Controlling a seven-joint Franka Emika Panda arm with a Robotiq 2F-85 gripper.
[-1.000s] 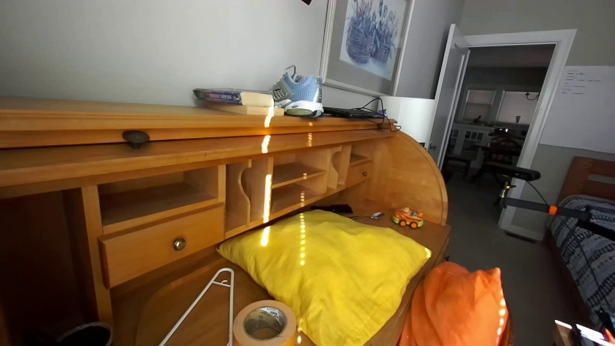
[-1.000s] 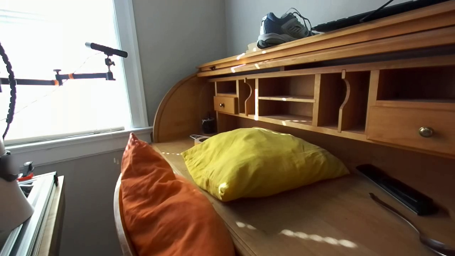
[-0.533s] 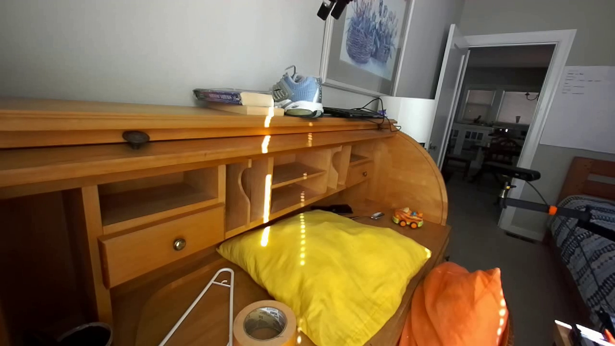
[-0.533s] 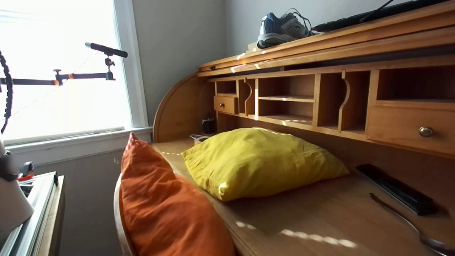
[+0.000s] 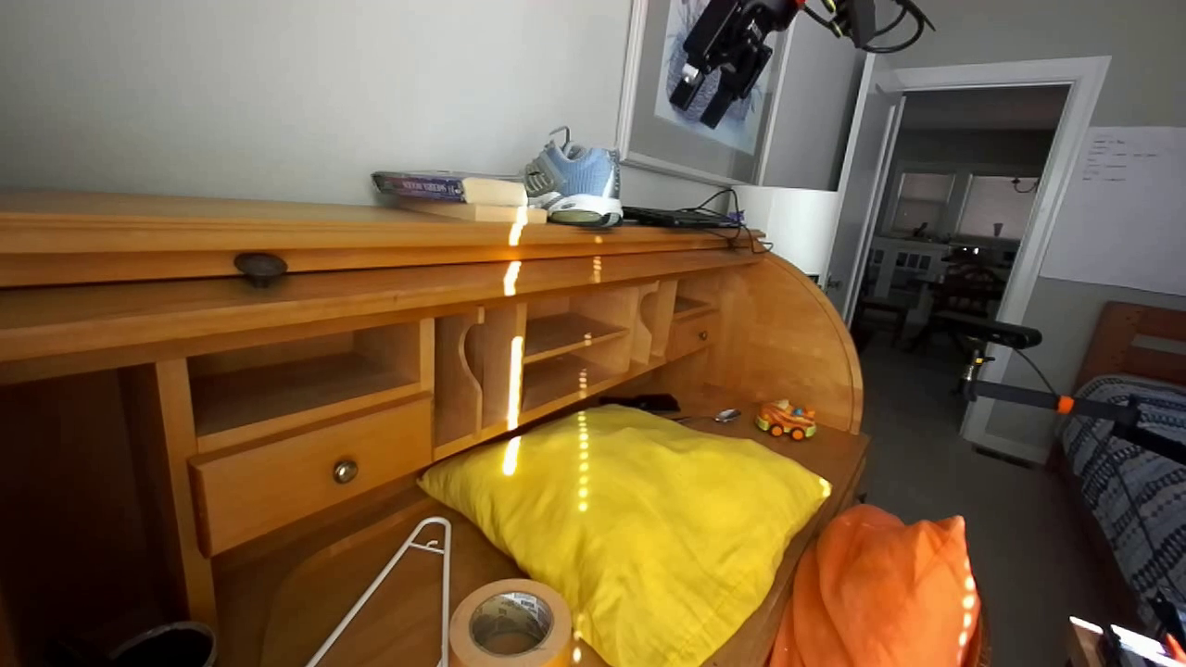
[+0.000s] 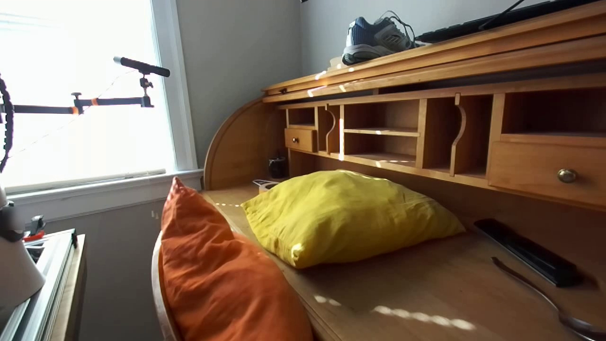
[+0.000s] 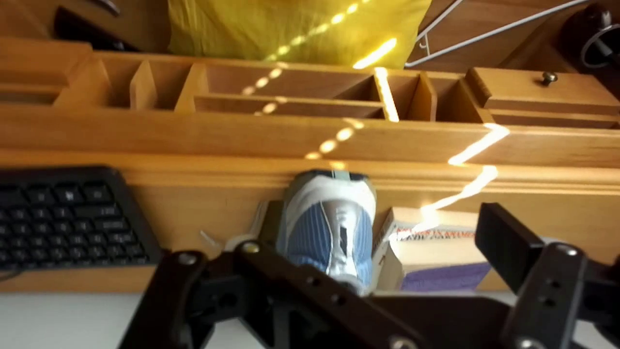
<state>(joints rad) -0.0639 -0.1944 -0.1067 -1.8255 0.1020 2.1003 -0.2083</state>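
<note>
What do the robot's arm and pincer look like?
The pincer is black, with two chunky fingers, blocky pads and shiny round screws. In an exterior view, what looks like the arm's white base shows, with a ribbed black cable above it.

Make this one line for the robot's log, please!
Fingers: open, empty | Place: above rolltop desk | Touching: nothing | Between them, wrist view: running shoe, stacked books

In the wrist view, the claw (image 7: 381, 223) partly hides the shoe (image 7: 334, 232).
</note>
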